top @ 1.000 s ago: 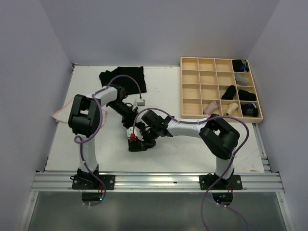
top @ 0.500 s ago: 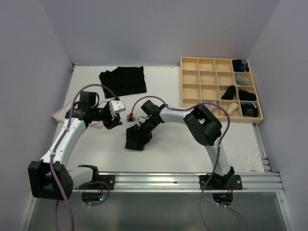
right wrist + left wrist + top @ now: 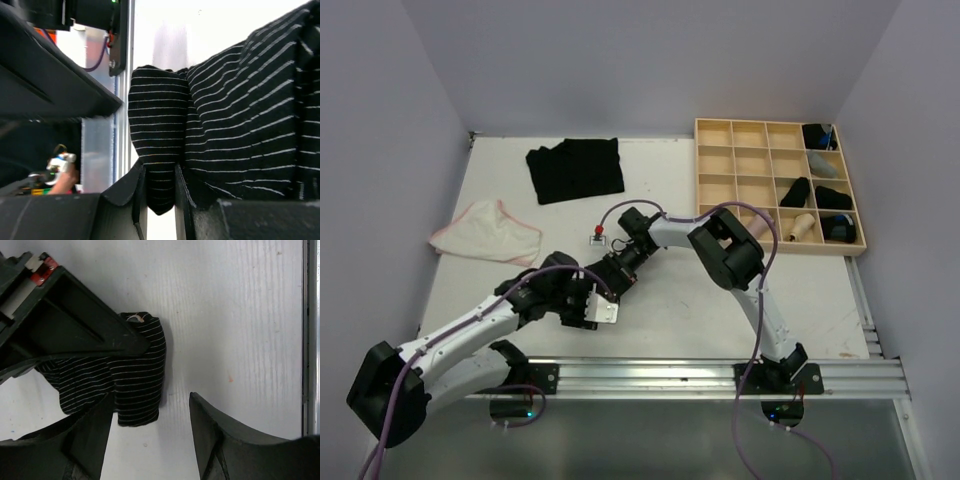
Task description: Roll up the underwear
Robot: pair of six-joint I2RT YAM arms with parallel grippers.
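In the middle of the tabletop (image 3: 720,300) lies the striped underwear (image 3: 137,385). It is black with thin white lines. It is bunched up, not flat.

The right fingers (image 3: 122,197) are pinched on a fold of the striped underwear. The fold sticks out between them, and there is only a thin gap. Seen from the left wrist, the right arm's dark hand lies over the top left part of the cloth.

The left fingers (image 3: 95,425) are apart and hold nothing. One is at the bottom edge of the striped underwear. The other is over bare tabletop just beside it. I cannot tell if they touch the cloth.

The black underwear (image 3: 575,170) lies spread out at the far side of the tabletop, well apart from both arms. The whitish underwear (image 3: 485,232) has a pink edge. It lies flat near the left side, also by itself.

The wooden tray (image 3: 735,160) sits at the far right corner. It has many little boxes in it. Small rolls (image 3: 795,190) sit in the boxes on its right side. Some are black and some are pale. The boxes on its left side have no rolls.
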